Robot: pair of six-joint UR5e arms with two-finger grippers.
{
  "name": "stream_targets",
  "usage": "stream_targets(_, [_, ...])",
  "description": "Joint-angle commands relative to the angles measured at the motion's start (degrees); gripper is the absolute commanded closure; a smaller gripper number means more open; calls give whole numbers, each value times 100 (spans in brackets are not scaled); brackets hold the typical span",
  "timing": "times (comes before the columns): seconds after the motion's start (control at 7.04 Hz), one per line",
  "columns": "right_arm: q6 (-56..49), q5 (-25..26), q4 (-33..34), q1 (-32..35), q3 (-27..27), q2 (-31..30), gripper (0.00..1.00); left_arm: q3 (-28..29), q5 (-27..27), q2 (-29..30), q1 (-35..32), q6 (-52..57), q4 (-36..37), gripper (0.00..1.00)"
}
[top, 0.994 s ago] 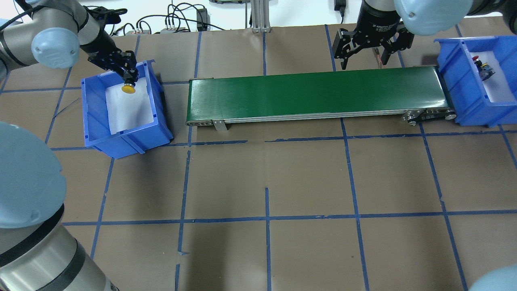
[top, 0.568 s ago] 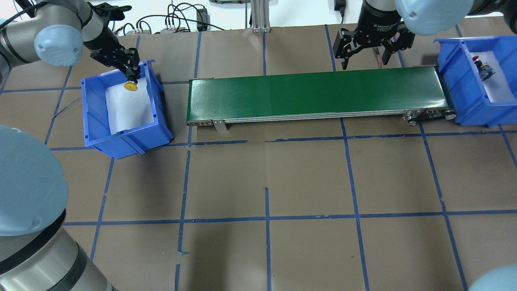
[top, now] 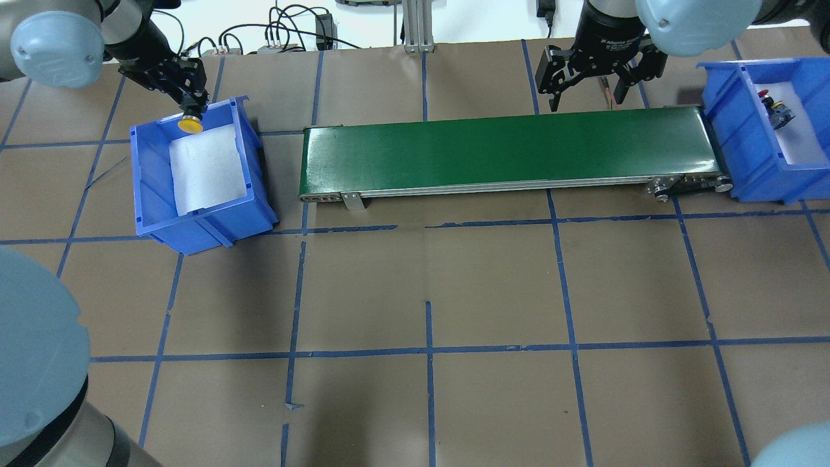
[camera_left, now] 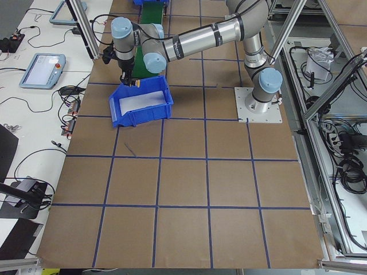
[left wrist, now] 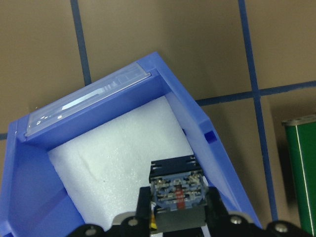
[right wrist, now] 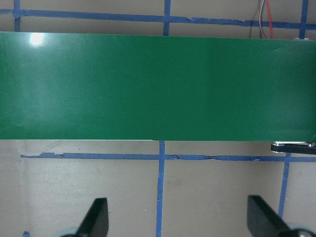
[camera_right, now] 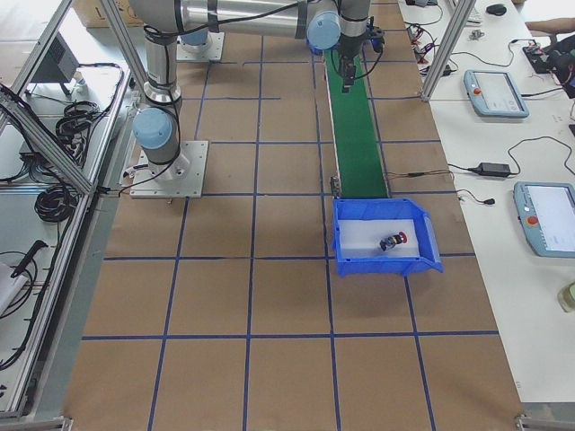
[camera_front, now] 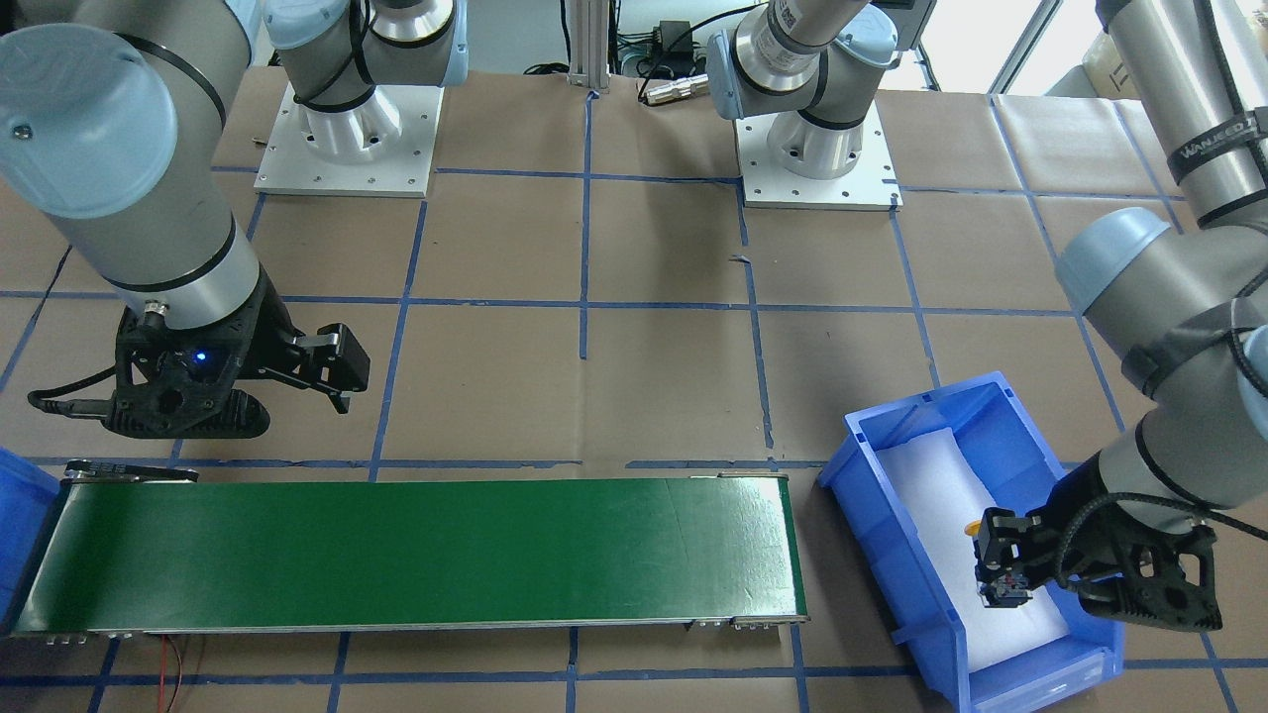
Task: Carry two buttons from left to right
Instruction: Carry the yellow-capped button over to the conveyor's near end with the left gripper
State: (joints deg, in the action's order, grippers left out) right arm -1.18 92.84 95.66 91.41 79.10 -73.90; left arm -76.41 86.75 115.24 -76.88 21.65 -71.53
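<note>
The yellow-capped button had a black body; the bin was blue, lined white; the belt green — the table brown, gridded in blue tape.

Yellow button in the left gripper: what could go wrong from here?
1. The left gripper holds the yellow button by its black body alone, above the left bin; it could slip out.
2. It hangs near the bin's far wall, so a low move toward the conveyor belt might clip it.
</note>
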Motion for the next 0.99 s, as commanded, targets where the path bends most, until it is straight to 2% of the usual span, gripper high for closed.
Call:
stream_targets(0.0, [-13,-2,5,-1,0,7,0,12,175,-352,-440,-632,-281,76])
stream_targets(0.28, [-22,6,101,-18,149,-10,0,-31,166,-187,-1202,-1834,-178,76])
stream_targets(0.57, [-22,6,129,-18,167,-11,0,-23,175,251,-1880,-2855,339,76])
stream_targets(0.85, [-13,6,129,-18,167,-11,0,12,551,734,-2277,-3245,849,76])
